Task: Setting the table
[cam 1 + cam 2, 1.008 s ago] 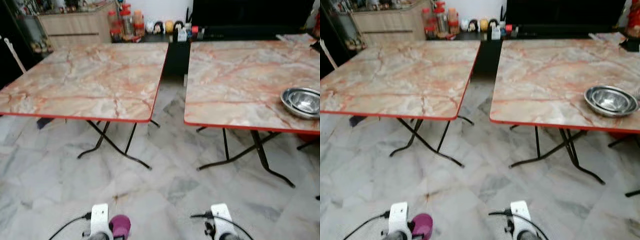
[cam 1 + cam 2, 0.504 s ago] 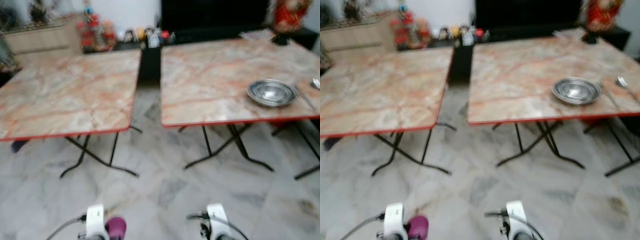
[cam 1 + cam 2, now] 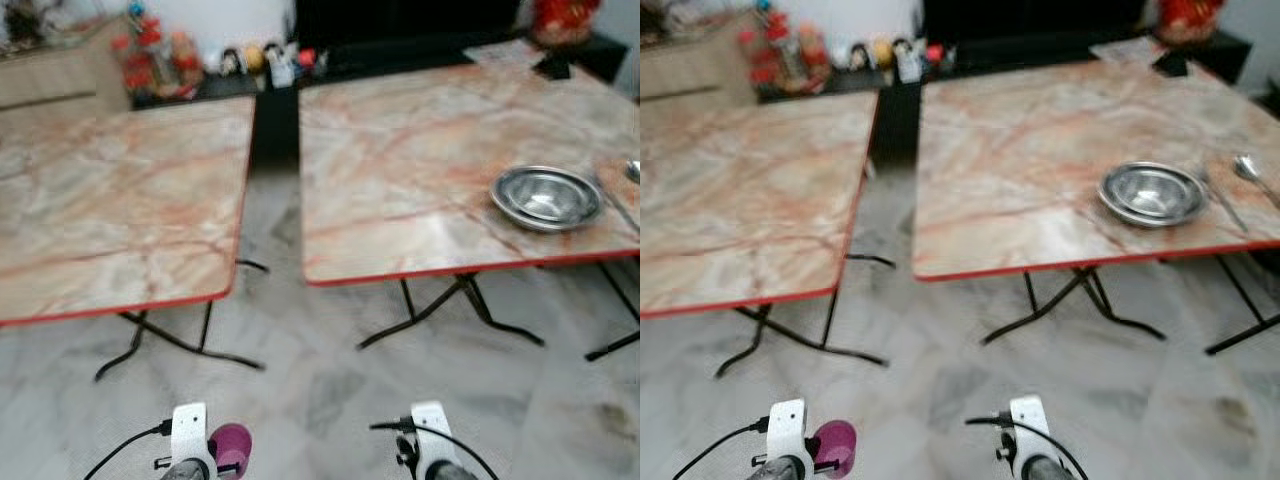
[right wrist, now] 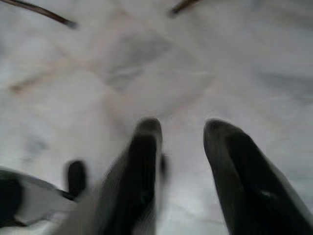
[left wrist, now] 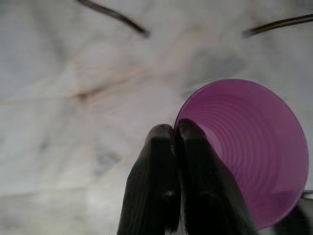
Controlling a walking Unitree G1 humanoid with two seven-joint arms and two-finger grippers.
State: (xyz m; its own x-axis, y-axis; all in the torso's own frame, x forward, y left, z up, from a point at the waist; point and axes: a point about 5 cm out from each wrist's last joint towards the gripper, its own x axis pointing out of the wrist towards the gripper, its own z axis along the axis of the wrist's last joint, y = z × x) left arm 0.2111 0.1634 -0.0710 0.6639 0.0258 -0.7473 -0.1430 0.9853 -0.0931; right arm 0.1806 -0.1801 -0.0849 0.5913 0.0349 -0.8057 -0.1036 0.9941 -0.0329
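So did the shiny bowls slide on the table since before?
No. The metal bowls sit near the same front edge of the right table; the whole picture has shifted, so the camera moved.

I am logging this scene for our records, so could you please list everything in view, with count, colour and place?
Tables: two, pink marbled tops with red edges, side by side on black folding legs.
Bowls: two, nested, silver metal, near the front right of the right table.
Spoon: one, silver, right of the bowls.
Jars and bottles: several, mostly red, blurred, on a shelf behind the tables.
Floor: grey-white marble tiles.
Cup: one, purple, rim pinched by the left gripper.
Right gripper: open over the floor.
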